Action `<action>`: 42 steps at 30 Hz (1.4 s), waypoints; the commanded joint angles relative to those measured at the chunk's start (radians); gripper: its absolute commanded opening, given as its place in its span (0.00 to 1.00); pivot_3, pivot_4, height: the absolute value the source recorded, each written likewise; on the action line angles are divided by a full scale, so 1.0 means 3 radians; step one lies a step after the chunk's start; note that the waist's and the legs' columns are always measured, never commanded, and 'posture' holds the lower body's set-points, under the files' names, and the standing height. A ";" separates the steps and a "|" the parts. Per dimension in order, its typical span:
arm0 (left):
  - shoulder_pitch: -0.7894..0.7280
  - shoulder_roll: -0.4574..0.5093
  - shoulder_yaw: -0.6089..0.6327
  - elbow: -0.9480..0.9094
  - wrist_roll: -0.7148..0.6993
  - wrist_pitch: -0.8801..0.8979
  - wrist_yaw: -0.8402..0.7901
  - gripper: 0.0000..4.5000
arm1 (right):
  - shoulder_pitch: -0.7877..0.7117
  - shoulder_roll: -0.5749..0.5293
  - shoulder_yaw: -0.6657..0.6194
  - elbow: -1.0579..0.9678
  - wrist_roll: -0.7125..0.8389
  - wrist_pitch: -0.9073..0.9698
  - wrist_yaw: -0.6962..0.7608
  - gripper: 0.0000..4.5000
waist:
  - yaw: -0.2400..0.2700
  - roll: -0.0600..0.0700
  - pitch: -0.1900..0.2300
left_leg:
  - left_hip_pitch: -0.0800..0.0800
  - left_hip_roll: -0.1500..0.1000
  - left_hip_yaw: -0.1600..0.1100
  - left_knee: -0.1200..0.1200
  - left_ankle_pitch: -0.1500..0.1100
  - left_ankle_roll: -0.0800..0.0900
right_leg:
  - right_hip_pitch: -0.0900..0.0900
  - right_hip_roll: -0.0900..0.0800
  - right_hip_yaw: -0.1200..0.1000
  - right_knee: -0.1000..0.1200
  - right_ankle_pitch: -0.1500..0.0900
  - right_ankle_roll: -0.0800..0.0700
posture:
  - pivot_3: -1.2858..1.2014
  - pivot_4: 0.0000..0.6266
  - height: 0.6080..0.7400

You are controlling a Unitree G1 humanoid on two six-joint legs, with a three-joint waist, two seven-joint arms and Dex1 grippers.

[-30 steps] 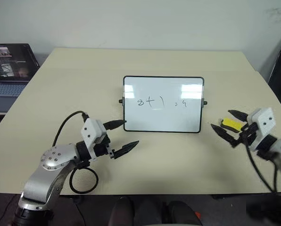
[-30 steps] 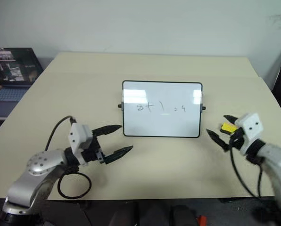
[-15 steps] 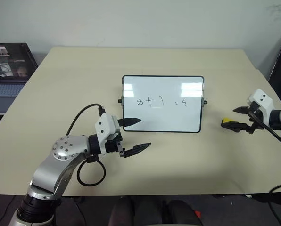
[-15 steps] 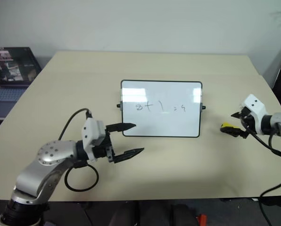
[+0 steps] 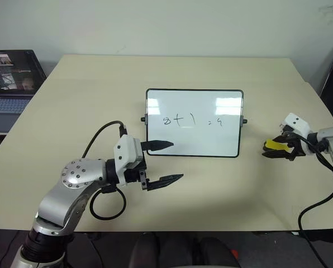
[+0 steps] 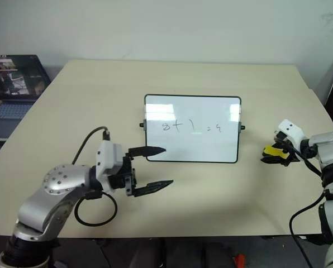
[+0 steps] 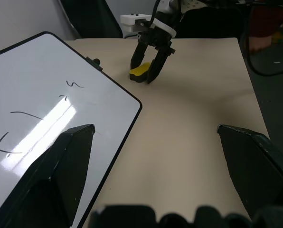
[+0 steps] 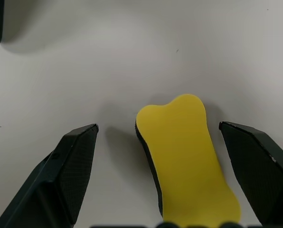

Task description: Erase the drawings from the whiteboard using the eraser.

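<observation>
The whiteboard lies in the middle of the table, black-framed. The drawings, thin black strokes like a short sum, run across its centre. To its right lies the eraser, a small yellow block with a dark underside. My right gripper is open and straddles the eraser, one finger on each side, without closing on it. My left gripper is open and empty at the board's near left corner. One of its fingers overlaps the board's lower edge. The left wrist view shows the whiteboard, the eraser and the right gripper.
An open laptop stands on a lower surface off the table's left side. A black cable loops under my left wrist near the front edge. Bare tabletop lies in front of the whiteboard.
My right arm has swung out to the right, and its gripper now points back at the eraser and sits lower around it. My left gripper has shifted right toward the whiteboard. The eraser has stayed put.
</observation>
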 commanded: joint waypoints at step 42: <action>0.0014 -0.0074 0.0004 -0.0046 0.0043 -0.0156 -0.0023 1.00 | -0.0429 -0.0005 -0.0058 0.0545 -0.0373 -0.0464 0.0111 0.99 | -0.0004 0.0001 0.0000 | 0.0004 0.0002 0.0007 0.0001 0.0000 -0.0001 | 0.0001 0.0000 0.0000 0.0003 0.0000 0.0000 | 0.52 0.24 1.00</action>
